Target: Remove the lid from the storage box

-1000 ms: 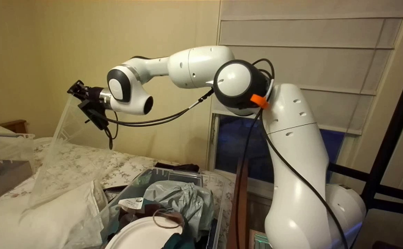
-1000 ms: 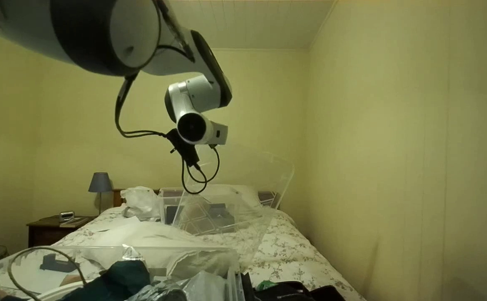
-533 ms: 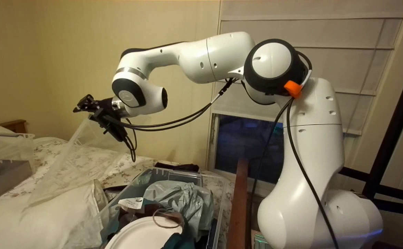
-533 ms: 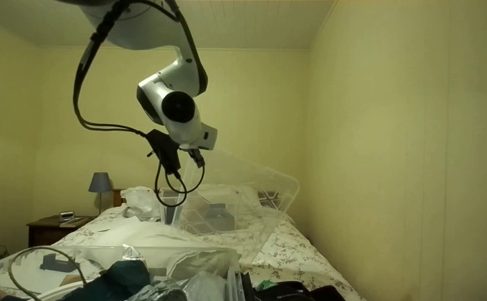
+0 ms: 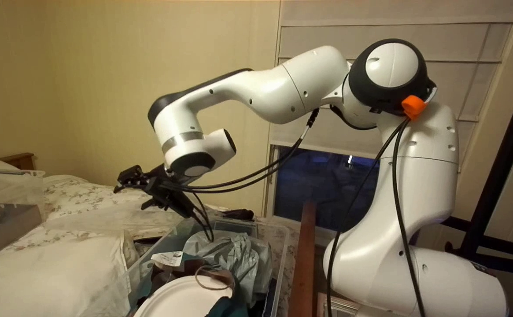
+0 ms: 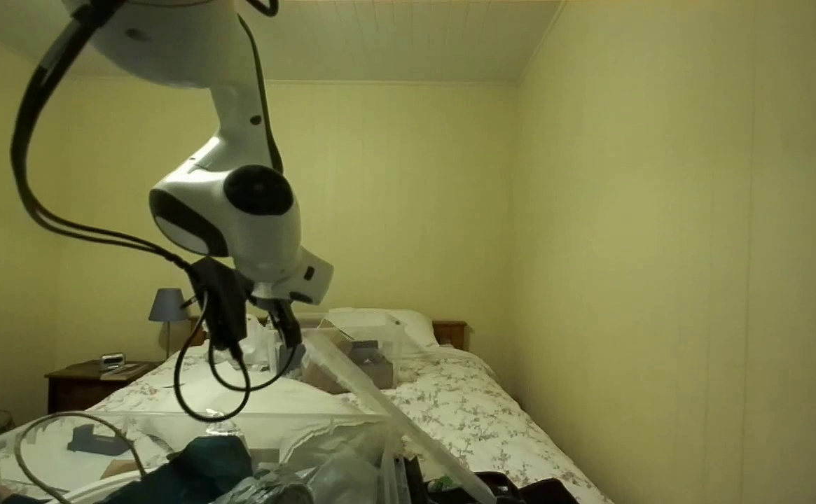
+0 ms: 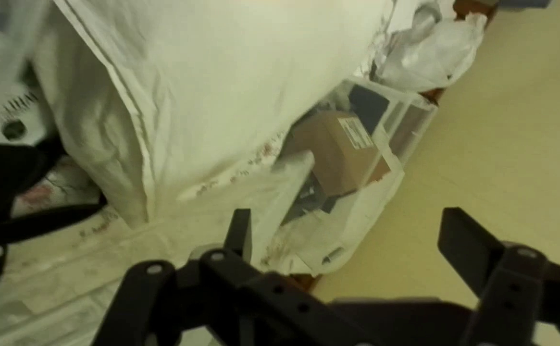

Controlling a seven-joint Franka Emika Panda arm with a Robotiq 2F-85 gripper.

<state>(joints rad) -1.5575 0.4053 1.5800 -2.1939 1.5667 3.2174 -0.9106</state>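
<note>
The clear lid [image 5: 102, 218] slants low over the bed, seen nearly edge-on as a pale strip [image 6: 393, 413] in an exterior view. Its rim [image 7: 284, 199] runs past the left finger in the wrist view; whether they touch I cannot tell. My gripper [image 5: 131, 198] hangs just above the lid, tipped downward. Both black fingers of the gripper [image 7: 347, 216] stand wide apart with nothing gripped between them. The storage box [image 5: 284, 253] is uncovered, with a grey plastic bag, a white plate and teal cloth inside. What the lid rests on is unclear.
Another clear bin [image 7: 390, 187] with a cardboard box [image 7: 337, 154] sits farther up the bed. A white pillow [image 5: 62, 273] lies beside the storage box. Dark bags [image 6: 499, 486] lie at the storage box's side. A wooden post [image 5: 304, 264] rises near the arm's base.
My gripper has opened and come down, drawing back toward the arm's base. The lid, which hung steeply from the gripper, has dropped to a low slant over the bed.
</note>
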